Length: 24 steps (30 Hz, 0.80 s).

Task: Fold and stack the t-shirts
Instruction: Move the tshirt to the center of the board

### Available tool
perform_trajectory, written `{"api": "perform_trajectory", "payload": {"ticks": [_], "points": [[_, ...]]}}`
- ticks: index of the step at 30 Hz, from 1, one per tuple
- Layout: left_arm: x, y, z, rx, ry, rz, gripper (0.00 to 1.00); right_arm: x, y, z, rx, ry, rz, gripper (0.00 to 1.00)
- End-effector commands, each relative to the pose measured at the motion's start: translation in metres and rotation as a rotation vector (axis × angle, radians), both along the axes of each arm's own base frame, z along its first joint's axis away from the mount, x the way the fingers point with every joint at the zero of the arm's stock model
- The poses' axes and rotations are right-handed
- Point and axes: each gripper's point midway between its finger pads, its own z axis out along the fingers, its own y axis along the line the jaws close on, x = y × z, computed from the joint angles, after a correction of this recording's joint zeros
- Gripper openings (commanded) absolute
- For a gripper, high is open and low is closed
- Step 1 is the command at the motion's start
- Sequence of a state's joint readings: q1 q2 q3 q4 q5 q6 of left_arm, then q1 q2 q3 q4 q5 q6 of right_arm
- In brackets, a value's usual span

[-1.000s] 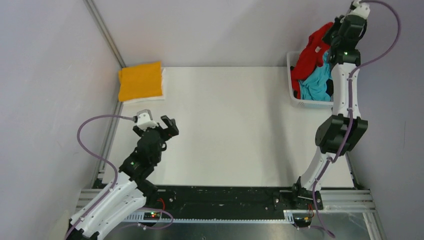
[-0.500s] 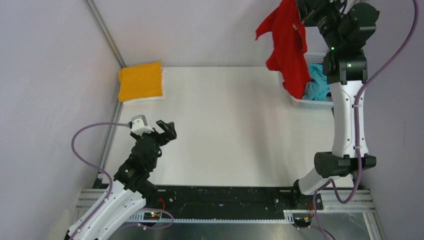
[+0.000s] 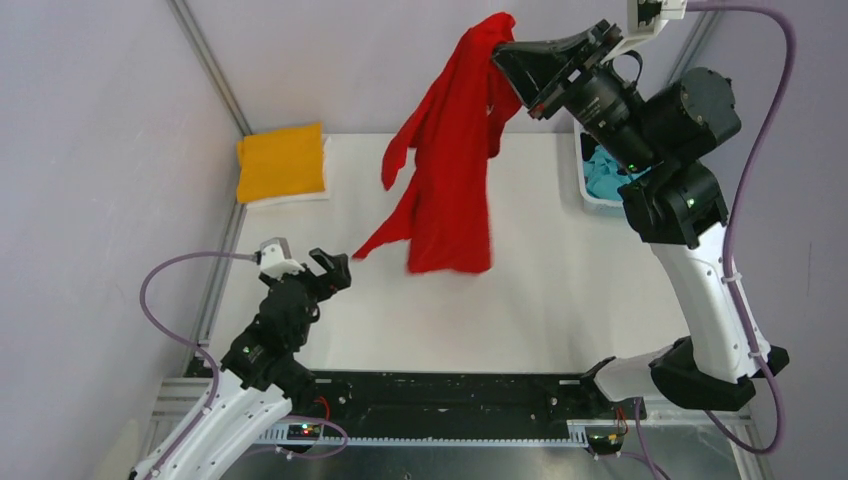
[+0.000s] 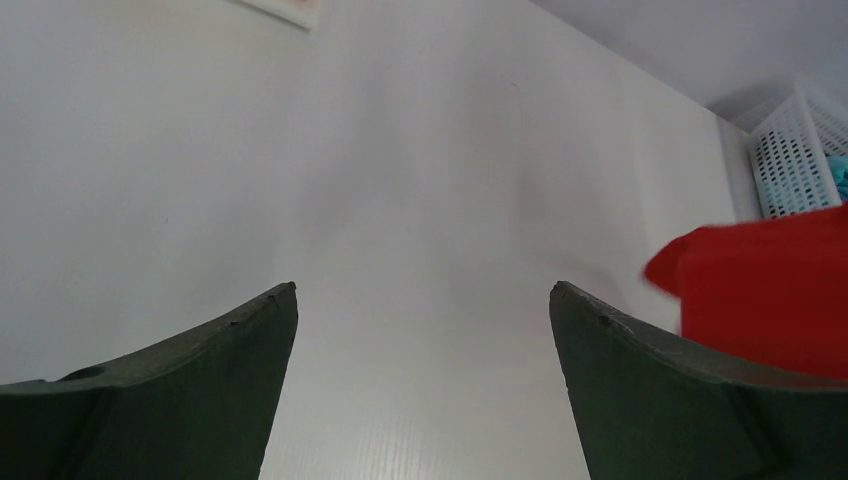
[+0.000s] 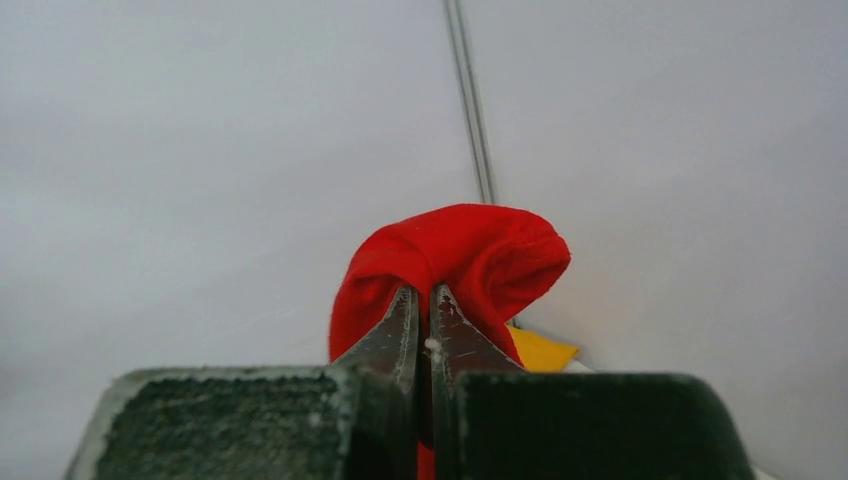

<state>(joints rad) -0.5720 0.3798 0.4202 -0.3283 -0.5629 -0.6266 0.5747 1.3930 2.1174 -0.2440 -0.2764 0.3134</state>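
My right gripper (image 3: 508, 48) is shut on the bright red t-shirt (image 3: 450, 170) and holds it high above the middle of the table; the shirt hangs down long and crumpled. In the right wrist view the red cloth (image 5: 450, 255) bulges over the shut fingertips (image 5: 404, 310). My left gripper (image 3: 335, 268) is open and empty, low over the table's near left; the red shirt's hem (image 4: 770, 290) shows at the right of its view. A folded orange-yellow t-shirt (image 3: 282, 162) lies on a white one at the far left corner. A turquoise t-shirt (image 3: 603, 172) lies in the basket.
The white lattice basket (image 3: 600, 203) stands at the far right edge, partly hidden by my right arm; it also shows in the left wrist view (image 4: 795, 150). Grey walls enclose the table on the left, back and right.
My right gripper has lifted the red shirt out of the basket and swung it left over the table's middle. The left gripper has drawn back slightly toward the near edge.
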Motion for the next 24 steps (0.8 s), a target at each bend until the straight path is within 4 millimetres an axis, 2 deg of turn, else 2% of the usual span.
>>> {"api": "perform_trajectory", "payload": {"ticks": [1, 2, 3, 4, 5, 6, 7, 8, 9, 10, 11, 12, 13, 14, 15, 16, 17, 18, 19, 20, 21, 22, 24], "points": [[-0.006, -0.001, 0.008, -0.046, 0.002, -0.008, 1.0, 0.023, -0.01, -0.011, 0.053, 0.036, -0.161, 0.0], [-0.007, -0.002, 0.008, -0.048, 0.003, -0.012, 1.0, 0.027, -0.016, -0.018, 0.059, 0.058, -0.199, 0.0], [-0.008, -0.002, 0.006, -0.049, 0.013, -0.014, 1.0, 0.045, -0.013, -0.05, 0.023, 0.119, -0.243, 0.0], [-0.009, -0.001, 0.006, -0.05, 0.019, -0.012, 1.0, 0.051, -0.029, -0.058, 0.037, 0.141, -0.322, 0.0], [-0.01, 0.0, 0.003, -0.049, 0.033, -0.002, 1.0, 0.071, -0.031, -0.101, -0.014, 0.21, -0.38, 0.0], [-0.01, 0.001, 0.002, -0.056, 0.04, 0.005, 1.0, 0.071, -0.049, -0.114, 0.006, 0.239, -0.446, 0.0], [-0.011, 0.003, -0.002, -0.049, 0.055, 0.016, 1.0, 0.078, -0.061, -0.155, -0.012, 0.309, -0.486, 0.0], [-0.011, 0.003, -0.003, -0.055, 0.062, 0.025, 1.0, 0.08, -0.067, -0.18, -0.025, 0.353, -0.495, 0.0], [-0.011, 0.004, -0.007, -0.046, 0.079, 0.031, 1.0, 0.083, -0.077, -0.232, -0.042, 0.456, -0.494, 0.04], [-0.011, 0.004, -0.01, -0.051, 0.09, 0.038, 1.0, 0.084, -0.083, -0.258, -0.049, 0.509, -0.495, 0.05], [-0.01, 0.004, -0.015, -0.044, 0.108, 0.044, 1.0, 0.084, -0.095, -0.313, -0.07, 0.618, -0.502, 0.09], [-0.01, 0.004, -0.018, -0.044, 0.12, 0.048, 1.0, 0.084, -0.101, -0.34, -0.083, 0.667, -0.513, 0.1], [-0.009, 0.004, -0.024, -0.031, 0.141, 0.052, 1.0, 0.084, -0.118, -0.393, -0.115, 0.759, -0.562, 0.14], [-0.009, 0.004, -0.026, -0.028, 0.15, 0.056, 1.0, 0.084, -0.13, -0.416, -0.127, 0.801, -0.602, 0.18], [-0.008, 0.003, -0.032, -0.012, 0.177, 0.057, 1.0, 0.082, -0.156, -0.459, -0.145, 0.911, -0.703, 0.29], [-0.008, 0.002, -0.032, -0.01, 0.186, 0.055, 1.0, 0.076, -0.179, -0.483, -0.154, 0.999, -0.779, 0.36], [-0.007, -0.001, -0.038, 0.001, 0.216, 0.048, 1.0, 0.072, -0.193, -0.501, -0.166, 1.055, -0.84, 0.53], [-0.007, -0.003, -0.04, -0.001, 0.228, 0.042, 1.0, 0.067, -0.207, -0.512, -0.179, 1.1, -0.887, 0.59], [-0.007, -0.007, -0.045, 0.003, 0.256, 0.028, 1.0, 0.065, -0.216, -0.517, -0.198, 1.109, -0.934, 0.72], [-0.007, -0.009, -0.047, 0.0, 0.267, 0.023, 1.0, 0.062, -0.222, -0.52, -0.21, 1.117, -0.956, 0.79], [-0.008, -0.014, -0.054, 0.004, 0.297, 0.001, 1.0, 0.061, -0.226, -0.517, -0.221, 1.102, -0.978, 0.93], [-0.009, -0.019, -0.06, 0.006, 0.327, -0.019, 1.0, 0.06, -0.227, -0.515, -0.222, 1.096, -0.982, 0.98], [-0.011, -0.028, -0.068, -0.008, 0.373, -0.054, 1.0, 0.062, -0.221, -0.504, -0.22, 1.049, -0.961, 0.99]]}}
